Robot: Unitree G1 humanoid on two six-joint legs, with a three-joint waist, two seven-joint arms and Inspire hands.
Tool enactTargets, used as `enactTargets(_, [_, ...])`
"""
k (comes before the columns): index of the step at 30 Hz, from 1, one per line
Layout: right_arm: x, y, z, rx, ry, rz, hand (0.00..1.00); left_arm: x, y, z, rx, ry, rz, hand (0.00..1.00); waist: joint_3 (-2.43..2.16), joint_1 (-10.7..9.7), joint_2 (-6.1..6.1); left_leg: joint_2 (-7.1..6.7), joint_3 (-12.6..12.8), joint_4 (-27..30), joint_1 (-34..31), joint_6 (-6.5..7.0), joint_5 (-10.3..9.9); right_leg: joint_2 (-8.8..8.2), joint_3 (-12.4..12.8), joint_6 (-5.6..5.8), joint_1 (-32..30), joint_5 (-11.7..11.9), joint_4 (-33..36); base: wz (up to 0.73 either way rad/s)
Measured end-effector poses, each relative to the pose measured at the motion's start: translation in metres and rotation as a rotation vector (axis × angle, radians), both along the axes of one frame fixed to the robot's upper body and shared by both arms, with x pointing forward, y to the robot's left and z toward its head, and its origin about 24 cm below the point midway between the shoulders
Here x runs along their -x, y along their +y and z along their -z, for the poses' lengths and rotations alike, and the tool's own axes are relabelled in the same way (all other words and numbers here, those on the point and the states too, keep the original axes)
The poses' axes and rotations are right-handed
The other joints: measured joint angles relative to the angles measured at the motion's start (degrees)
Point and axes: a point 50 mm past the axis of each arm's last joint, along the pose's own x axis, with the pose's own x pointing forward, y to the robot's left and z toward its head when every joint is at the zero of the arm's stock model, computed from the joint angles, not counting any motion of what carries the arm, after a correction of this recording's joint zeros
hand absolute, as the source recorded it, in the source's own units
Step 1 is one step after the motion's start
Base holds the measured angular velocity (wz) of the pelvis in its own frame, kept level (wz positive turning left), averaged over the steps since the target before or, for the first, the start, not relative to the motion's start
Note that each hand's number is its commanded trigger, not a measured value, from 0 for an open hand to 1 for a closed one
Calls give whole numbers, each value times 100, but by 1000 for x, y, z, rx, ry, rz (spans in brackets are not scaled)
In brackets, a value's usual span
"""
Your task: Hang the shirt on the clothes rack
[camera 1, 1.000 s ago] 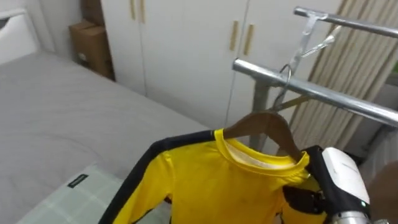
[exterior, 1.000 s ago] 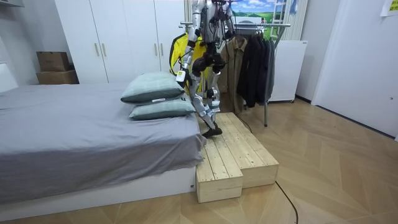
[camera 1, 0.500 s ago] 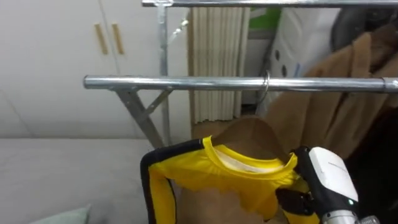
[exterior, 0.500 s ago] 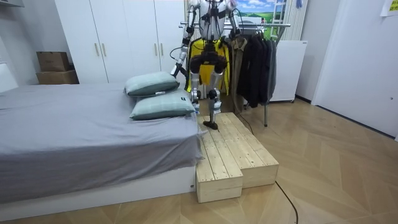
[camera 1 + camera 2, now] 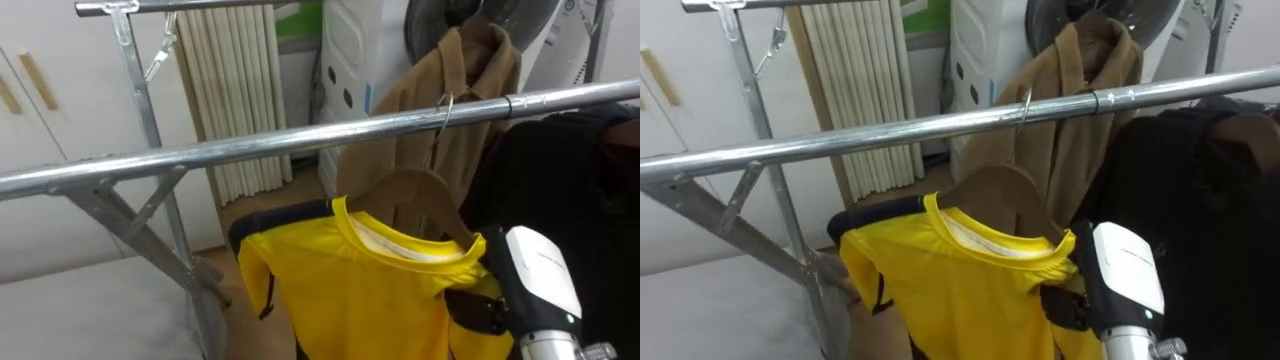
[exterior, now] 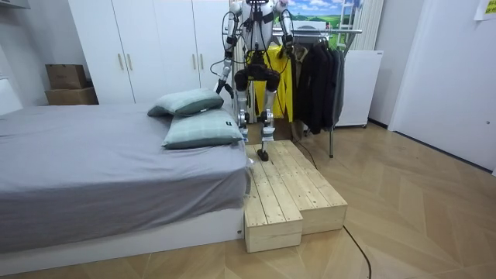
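- 1 yellow shirt (image 5: 370, 290) hung on 1 wooden hanger (image 5: 410, 190).
- 1 tan coat (image 5: 482, 85) hung behind it.
- 2 pillows (image 6: 186, 102) (image 6: 203, 130) lay on 1 bed (image 6: 93, 170).
- 2 cardboard boxes (image 6: 66, 76) (image 6: 70, 96) stood stacked.

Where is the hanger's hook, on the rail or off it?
On, it seems: the hook curls over the rail, shirt hanging below.

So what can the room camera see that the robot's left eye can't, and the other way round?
Room view: the bed, pillows, wooden steps and the robot standing on them. Left eye view: the hanger hook over the rail, and the right hand gripping the yellow shirt. Both: the shirt, the rail and the dark clothes hanging there.
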Motion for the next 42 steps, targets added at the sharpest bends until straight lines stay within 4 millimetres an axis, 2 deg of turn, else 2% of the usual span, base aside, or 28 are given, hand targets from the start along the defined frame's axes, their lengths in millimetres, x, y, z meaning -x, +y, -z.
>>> enactTargets(8, [0, 4, -2, -21, -5, -19, 100, 4, 1, 0, -20, 7, -2, 0, 0, 83, -5, 54, -18, -140, 92, -41, -14, 65, 34, -110, 114, -58, -98, 1])
enactTargets(13, [0, 4, -1, -22, 3, -24, 100, 5, 1, -1, -34, 5, 13, 0, 1, 66, -10, 60, -174, -125, 110, -67, 4, 82, 93, -113, 214, -59, -196, 4])
enactTargets(16, [0, 5, -1, -25, 3, -24, 100, 4, 2, -1, -38, -6, 12, 0, 5, 83, -18, 53, -245, -122, 112, -68, 5, 91, 111, -63, 231, -84, -198, 3])
enactTargets(24, [0, 5, -1, -24, 5, -25, 100, 9, 3, -1, -42, -4, 12, 0, 4, 113, -30, 55, -258, -121, 175, -70, 6, 97, 141, -29, 317, -47, -261, 0])
enactTargets(26, [0, 5, -1, -14, 4, -26, 100, 11, 3, -1, -46, 5, 34, 0, 0, 127, -36, 59, -263, -124, 183, -70, 6, 101, 141, -71, 329, -6, -289, 0])
enactTargets(33, [-2, 6, -2, 0, 17, -44, 100, 13, 3, -1, -48, 10, 47, 0, -5, 143, -42, 60, -253, -149, 187, -74, 6, 102, 112, -81, 310, 14, -283, 0])
enactTargets(36, [-4, 8, -4, 25, 14, -65, 100, 13, 3, -1, -49, 9, 50, 0, -12, 187, -52, 60, -270, -186, 178, -86, 13, 80, -10, -97, 276, 25, -275, 1])
enactTargets(42, [-8, 16, -10, 91, -2, -136, 100, 8, 5, -1, -50, 1, 67, 0, -19, 262, -63, 63, -427, -189, 161, -88, 16, 93, -21, -149, 293, 42, -283, 6])
